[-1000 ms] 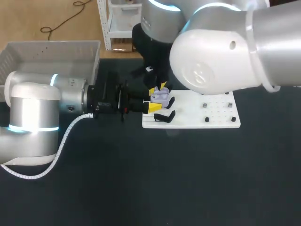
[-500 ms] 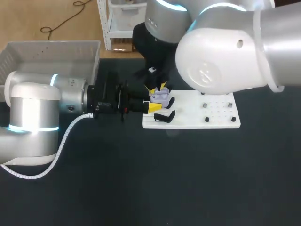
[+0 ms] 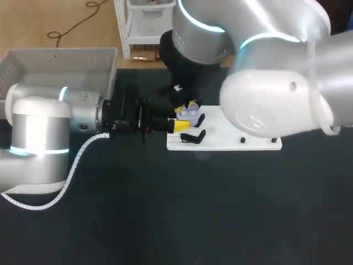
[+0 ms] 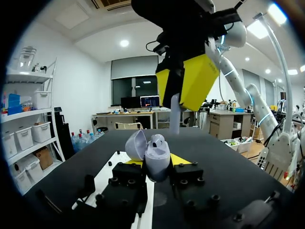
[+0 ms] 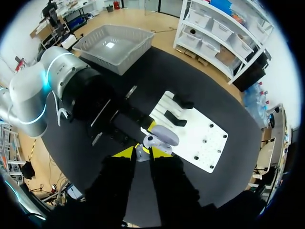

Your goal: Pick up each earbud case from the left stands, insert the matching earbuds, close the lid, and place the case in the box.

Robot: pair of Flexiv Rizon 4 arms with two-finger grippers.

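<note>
The grey box (image 3: 60, 58) sits at the worktop's (image 3: 165, 210) far left corner. The right arm's elbow (image 3: 276, 105) has swung rightward, covering more of the white board (image 3: 212, 132). The left end effector (image 3: 180, 117) clamps the open lilac case (image 4: 155, 152) beside a black stand (image 3: 193, 136). The right end effector (image 4: 183, 88) pinches an earbud (image 4: 174, 112) just above the case.

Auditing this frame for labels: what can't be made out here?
Head view: the right arm covers part of the white board; earbud case too small to see its contents.
Left wrist view: the case hides part of the left tool; pale piece under the right tool is unidentifiable.
</note>
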